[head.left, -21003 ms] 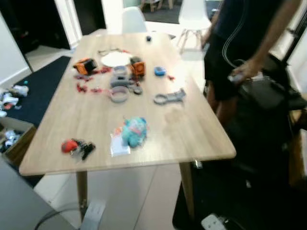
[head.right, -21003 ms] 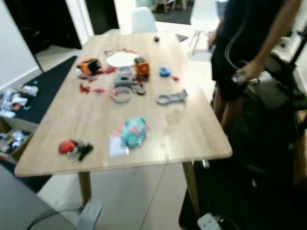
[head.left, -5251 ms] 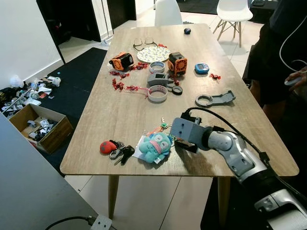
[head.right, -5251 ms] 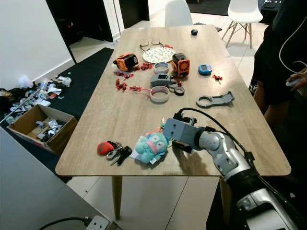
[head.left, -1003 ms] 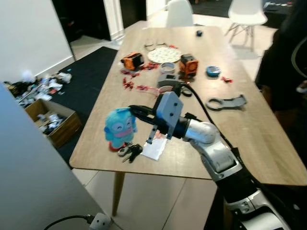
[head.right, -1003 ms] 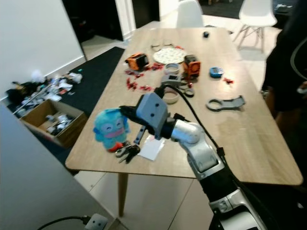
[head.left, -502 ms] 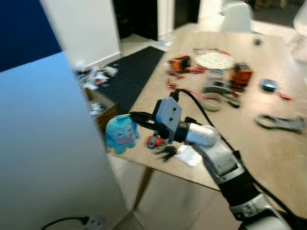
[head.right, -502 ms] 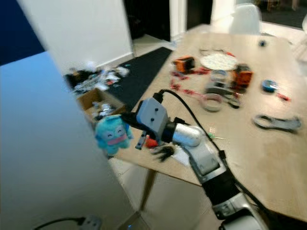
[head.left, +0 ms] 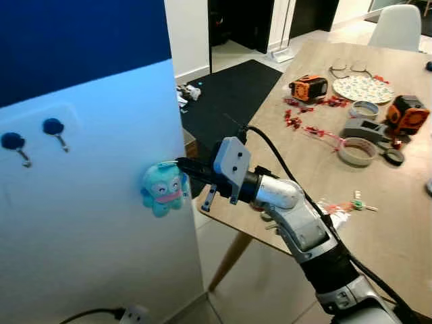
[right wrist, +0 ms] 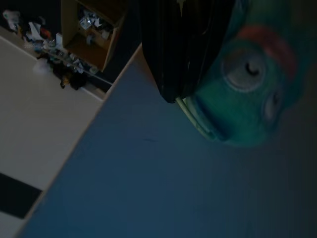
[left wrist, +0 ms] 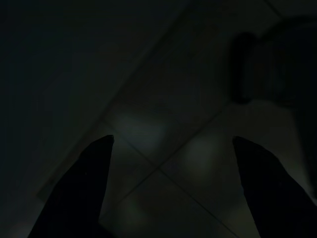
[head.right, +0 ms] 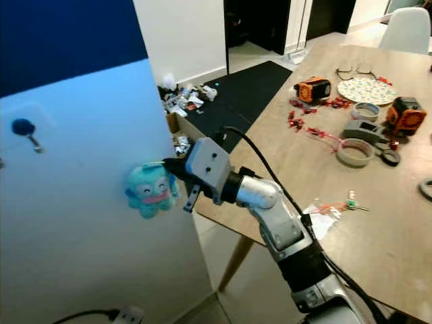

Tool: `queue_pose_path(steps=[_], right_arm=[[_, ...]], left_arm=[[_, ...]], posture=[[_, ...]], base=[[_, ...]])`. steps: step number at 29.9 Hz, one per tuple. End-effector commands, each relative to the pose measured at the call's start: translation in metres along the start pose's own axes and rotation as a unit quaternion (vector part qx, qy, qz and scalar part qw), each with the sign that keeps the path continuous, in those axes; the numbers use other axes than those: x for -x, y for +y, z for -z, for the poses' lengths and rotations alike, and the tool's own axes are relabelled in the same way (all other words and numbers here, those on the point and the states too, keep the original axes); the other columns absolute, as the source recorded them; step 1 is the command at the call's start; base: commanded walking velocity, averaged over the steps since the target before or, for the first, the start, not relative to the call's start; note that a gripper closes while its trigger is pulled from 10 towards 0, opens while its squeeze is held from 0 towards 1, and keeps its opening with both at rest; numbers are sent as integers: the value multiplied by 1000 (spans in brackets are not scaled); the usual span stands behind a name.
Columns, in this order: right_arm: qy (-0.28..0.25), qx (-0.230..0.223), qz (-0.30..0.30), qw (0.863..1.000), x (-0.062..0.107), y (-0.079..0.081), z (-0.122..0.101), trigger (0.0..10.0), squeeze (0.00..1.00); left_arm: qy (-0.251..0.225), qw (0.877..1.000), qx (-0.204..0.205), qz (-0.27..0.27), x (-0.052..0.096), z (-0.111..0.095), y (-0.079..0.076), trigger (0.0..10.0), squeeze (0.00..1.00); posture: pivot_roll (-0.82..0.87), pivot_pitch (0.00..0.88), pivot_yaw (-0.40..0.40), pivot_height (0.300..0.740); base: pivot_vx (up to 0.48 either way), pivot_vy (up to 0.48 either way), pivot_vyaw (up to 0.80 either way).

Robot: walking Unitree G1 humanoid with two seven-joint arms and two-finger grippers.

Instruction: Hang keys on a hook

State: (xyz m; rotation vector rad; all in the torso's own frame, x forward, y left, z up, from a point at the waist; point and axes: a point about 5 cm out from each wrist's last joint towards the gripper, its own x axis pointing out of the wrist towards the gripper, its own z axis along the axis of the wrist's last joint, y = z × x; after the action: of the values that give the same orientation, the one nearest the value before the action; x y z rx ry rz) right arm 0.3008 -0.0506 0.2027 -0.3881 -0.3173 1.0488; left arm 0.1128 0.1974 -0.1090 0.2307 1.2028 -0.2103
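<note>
The right gripper (head.left: pixel 181 166) has its two black fingers closed together on the top of the teal plush keychain (head.left: pixel 163 190), which hangs from the fingertips at centre left of the head views, right against the pale blue wall panel (head.left: pixel 101 223). In the right wrist view the fingers (right wrist: pixel 184 47) lie pressed over the plush (right wrist: pixel 250 74), with a thin pale loop showing just under them. No metal keys can be made out on the plush from here.

Half a second ago the plush hung at about the same height, beside the table's near corner, and the panel filled only the left side of a blurred picture. Now the camera has swung left and the picture is sharp: the panel takes the whole left half, and two dark round hooks (head.left: pixel 52 128) (head.left: pixel 13 143) show on it at upper left, well apart from the plush and higher than it. The plush has come across to the panel's right edge.

The right arm (head.left: pixel 290 209) reaches from the lower right of the frame up and leftward, elbow bent, forearm nearly level, the grey wrist block (head.left: pixel 231 167) just behind the fingers.

The wooden table (head.left: pixel 405 182) lies at right, carrying a roll of tape (head.left: pixel 356 151), an orange device (head.left: pixel 308 88), a patterned plate (head.left: pixel 367 88) and scattered red bits.

The left gripper (left wrist: pixel 171 188) hangs idle in the dark over floor tiles, its fingertips spread wide apart.
</note>
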Motion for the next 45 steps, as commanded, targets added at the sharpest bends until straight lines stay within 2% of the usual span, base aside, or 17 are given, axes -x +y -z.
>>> queue_pose_path(steps=[1, 24, 31, 45], right_arm=[[15, -9, 5, 1000, 0, -1, 4, 10000, 0], [19, -13, 6, 1000, 1, -2, 4, 10000, 0], [4, -11, 10, 1000, 2, -2, 1, 10000, 0], [0, -9, 8, 1000, 2, -2, 0, 10000, 0]], left_arm=[[10, 1000, 9, 0, 1, 8, 0, 10000, 0], [9, 1000, 7, -3, 2, 11, 5, 10000, 0], [10, 1000, 6, 5, 2, 9, 3, 10000, 0], [10, 1000, 2, 11, 1, 7, 1, 10000, 0]], posture=[[-91, 59, 63, 740], [-88, 64, 60, 740], [-92, 62, 61, 740], [-93, 51, 54, 740]], base=[[0, 0, -800], [0, 0, -800], [0, 0, 0], [0, -321, 0]])
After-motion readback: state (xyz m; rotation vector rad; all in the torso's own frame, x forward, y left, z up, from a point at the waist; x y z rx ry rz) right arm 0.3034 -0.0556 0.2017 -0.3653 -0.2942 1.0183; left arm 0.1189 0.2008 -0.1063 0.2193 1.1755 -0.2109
